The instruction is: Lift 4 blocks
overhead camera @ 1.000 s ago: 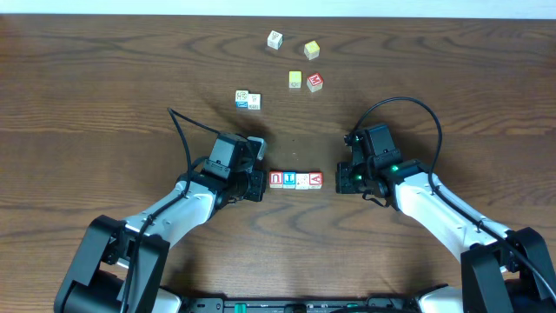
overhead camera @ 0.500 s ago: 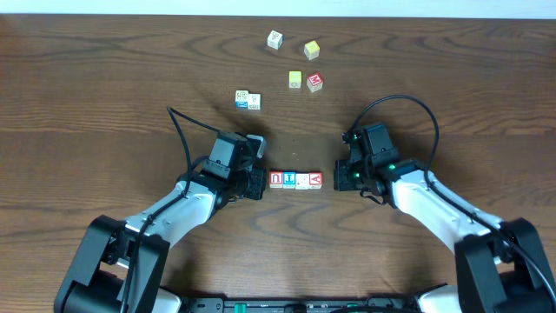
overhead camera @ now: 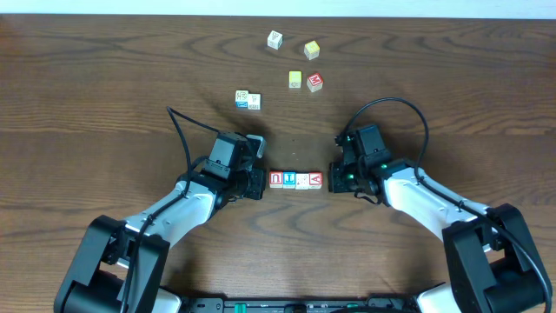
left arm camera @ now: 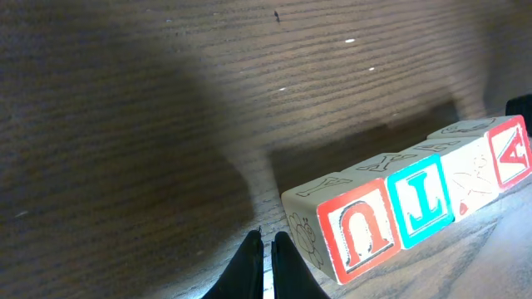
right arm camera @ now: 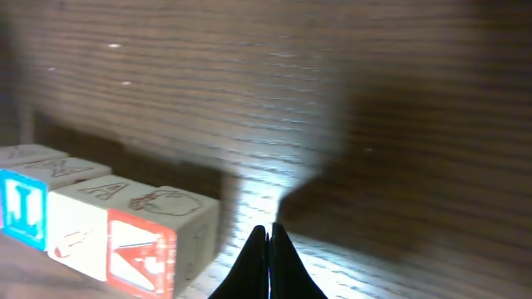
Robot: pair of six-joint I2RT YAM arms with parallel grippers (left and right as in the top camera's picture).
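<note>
Four blocks lie in a touching row on the table: a red U block (overhead camera: pixel 276 179), a blue one (overhead camera: pixel 289 179), a white one (overhead camera: pixel 302 180) and a red A block (overhead camera: pixel 315 180). My left gripper (overhead camera: pixel 261 183) is shut and holds nothing, its tips low at the row's left end. In the left wrist view the left gripper (left arm camera: pixel 266 241) sits just beside the red U block (left arm camera: pixel 359 237). My right gripper (overhead camera: pixel 333 181) is shut and holds nothing at the row's right end. In the right wrist view the right gripper (right arm camera: pixel 268 231) is a short gap from the red A block (right arm camera: pixel 141 253).
Loose cubes lie at the back: a white cube (overhead camera: pixel 274 39), two yellow cubes (overhead camera: pixel 311 49) (overhead camera: pixel 295 79), a red cube (overhead camera: pixel 314 82), and a pair of pale cubes (overhead camera: pixel 248 99).
My right gripper has slid left toward the row's right end. The left gripper and the blocks have stayed put.
</note>
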